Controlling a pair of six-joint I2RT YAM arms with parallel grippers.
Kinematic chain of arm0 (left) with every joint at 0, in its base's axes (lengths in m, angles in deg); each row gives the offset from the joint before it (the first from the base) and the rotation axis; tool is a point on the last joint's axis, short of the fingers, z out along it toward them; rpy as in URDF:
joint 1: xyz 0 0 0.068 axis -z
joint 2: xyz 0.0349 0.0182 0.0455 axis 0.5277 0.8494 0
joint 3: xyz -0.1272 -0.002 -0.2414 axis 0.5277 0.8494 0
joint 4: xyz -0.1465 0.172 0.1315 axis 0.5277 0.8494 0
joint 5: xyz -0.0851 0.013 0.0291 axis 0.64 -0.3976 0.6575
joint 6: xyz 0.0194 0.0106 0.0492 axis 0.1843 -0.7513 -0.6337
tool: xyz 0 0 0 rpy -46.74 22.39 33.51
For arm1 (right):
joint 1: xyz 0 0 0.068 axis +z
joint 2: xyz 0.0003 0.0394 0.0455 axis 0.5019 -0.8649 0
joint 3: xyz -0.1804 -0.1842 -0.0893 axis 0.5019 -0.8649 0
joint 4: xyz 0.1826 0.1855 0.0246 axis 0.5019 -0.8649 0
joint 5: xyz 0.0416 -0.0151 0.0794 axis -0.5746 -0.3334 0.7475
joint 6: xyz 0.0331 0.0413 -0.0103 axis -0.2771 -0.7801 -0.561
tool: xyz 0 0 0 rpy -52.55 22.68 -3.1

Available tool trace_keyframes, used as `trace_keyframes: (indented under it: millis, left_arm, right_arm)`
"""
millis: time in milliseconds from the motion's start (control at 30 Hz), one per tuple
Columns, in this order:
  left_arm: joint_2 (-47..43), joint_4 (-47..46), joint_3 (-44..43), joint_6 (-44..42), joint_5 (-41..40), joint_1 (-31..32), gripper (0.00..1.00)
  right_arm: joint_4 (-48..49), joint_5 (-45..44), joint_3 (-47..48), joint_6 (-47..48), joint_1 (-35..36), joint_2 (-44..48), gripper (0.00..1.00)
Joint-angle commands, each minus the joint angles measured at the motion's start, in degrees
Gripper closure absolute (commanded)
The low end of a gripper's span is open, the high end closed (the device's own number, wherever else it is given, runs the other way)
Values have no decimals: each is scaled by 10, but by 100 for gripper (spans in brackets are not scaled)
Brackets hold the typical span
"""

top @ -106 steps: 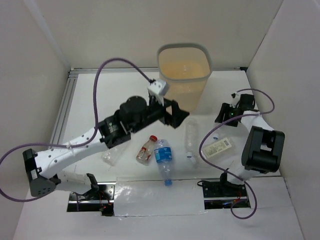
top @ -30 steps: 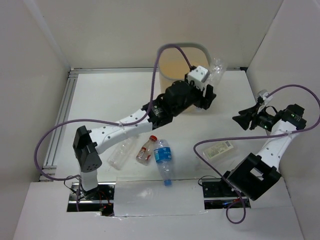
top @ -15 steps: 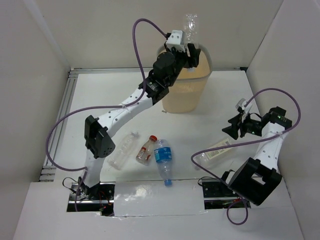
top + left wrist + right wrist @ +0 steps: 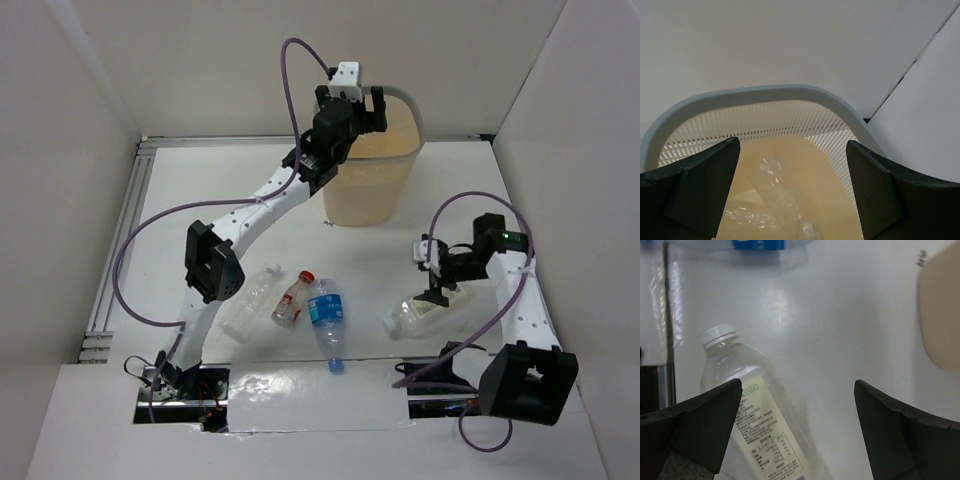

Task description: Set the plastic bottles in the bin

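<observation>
Four bottles lying out: clear one [image 4: 243, 305], red-capped [image 4: 293, 298], blue-labelled [image 4: 327, 318], cream-labelled [image 4: 420, 317]. One bin [image 4: 365, 195], at least one bottle [image 4: 775, 192] inside.

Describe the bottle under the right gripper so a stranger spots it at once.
Start at the tall beige plastic bin at the back, then come toward the near right, below the open right gripper. The clear plastic bottle lying there has a white cap and the only cream printed label.

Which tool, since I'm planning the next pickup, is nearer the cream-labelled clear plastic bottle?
Right. The right tool hovers just above the cream-labelled bottle; the left tool is far off, over the tall beige plastic bin.
</observation>
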Motion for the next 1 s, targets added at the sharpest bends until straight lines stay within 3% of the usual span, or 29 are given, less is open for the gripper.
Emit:
trace_keyframes:
  millis: [0, 67, 167, 300, 400, 500, 533, 700, 967]
  left_arm:
    - [-54, -13, -18, -25, 13, 1, 0]
    - [-103, -7, 25, -47, 13, 8, 0]
    - [-241, -7, 172, -67, 13, 37, 0]
    - [-420, 27, 425, -68, -10, 81, 0]
    - [-559, 75, 575, -16, -57, 130, 0]
    - [-663, 151, 658, 42, -105, 182, 0]
    - [-681, 179, 697, 97, -138, 195, 0]
    - [-740, 331, 767, 263, -154, 234, 0]
    - [-708, 428, 773, 371, -126, 268, 0]
  right_arm:
    - [-22, -58, -14, 80, 95, 10, 0]
    - [-22, -81, -21, 80, 136, 10, 0]
    - [-15, -117, -34, 75, 171, 10, 0]
    - [-6, -136, -48, 75, 194, 10, 0]
    - [-1, -146, -54, 69, 230, 16, 0]
    - [36, -153, -69, 39, 264, 23, 0]
    - [48, -153, -69, 2, 297, 23, 0]
    - [124, -165, -80, -132, 406, 17, 1]
    - [187, -229, -113, -219, 429, 17, 10]
